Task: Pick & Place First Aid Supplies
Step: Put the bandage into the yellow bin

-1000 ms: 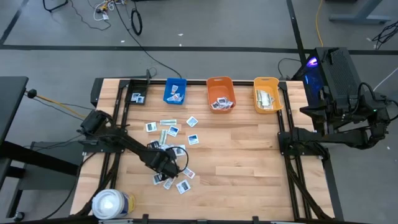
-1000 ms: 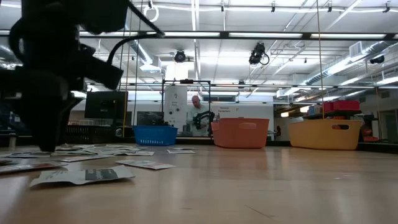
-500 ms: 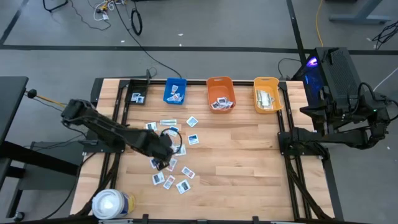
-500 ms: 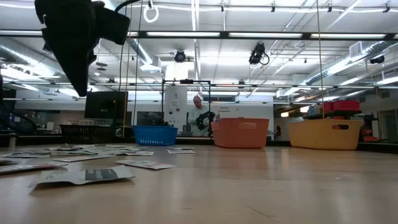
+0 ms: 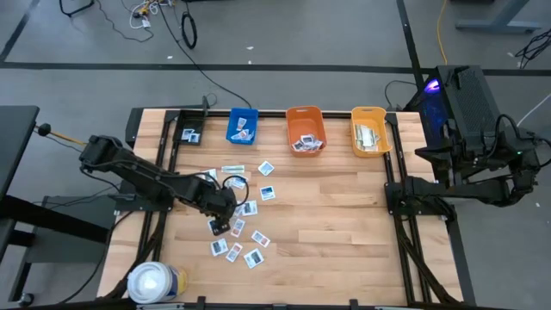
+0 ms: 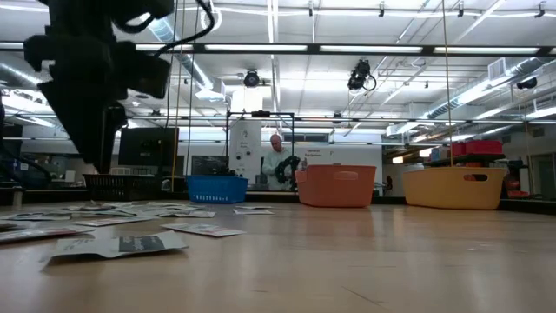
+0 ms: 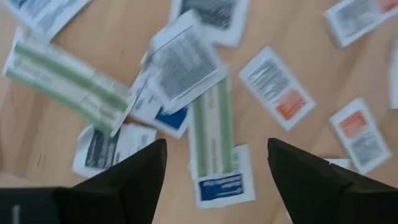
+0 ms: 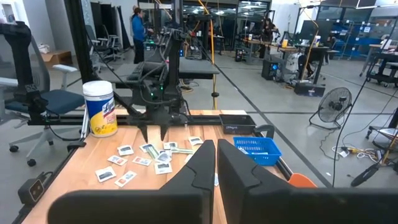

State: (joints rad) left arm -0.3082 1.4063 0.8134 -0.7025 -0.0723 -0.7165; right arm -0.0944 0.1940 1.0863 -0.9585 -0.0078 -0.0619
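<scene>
**Operator:** Change since half a second ago: my left gripper (image 5: 220, 215) has drawn back a little toward the left edge and come lower over the scattered first aid packets (image 5: 234, 228). A second ago it was down among them, farther toward the front of the table. Its fingers (image 7: 134, 177) now stand wide apart, with nothing between them.

**Clerk:** Stock beneath it?

**Operator:** Item one: small flat white paper packets with blue, black or orange-red print, lying loose on the pale wooden table top (image 5: 327, 215). In the high view I count about a dozen, spread from mid-table toward the front left; the exact figure I cannot tell, since some overlap and the arm covers a few. Item two: long pale green-striped strips; two show in the left wrist view, one (image 7: 211, 134) lying straight between the fingers, the other (image 7: 65, 84) off at an angle.

**Clerk:** Containers?

**Operator:** Four plastic bins along the far edge: one small black bin, one blue basket-weave bin (image 5: 243, 126), one orange bin (image 5: 305, 129), one yellow bin (image 5: 369, 131), each holding some packets. The black bin stands beside the blue bin. One large white tub of wipes with a yellow and blue band (image 5: 153, 282) stands at the front left corner.

**Clerk:** The other arm?

**Operator:** My right gripper (image 8: 216, 165) is parked off the right side of the table, fingers pressed together, empty.
</scene>
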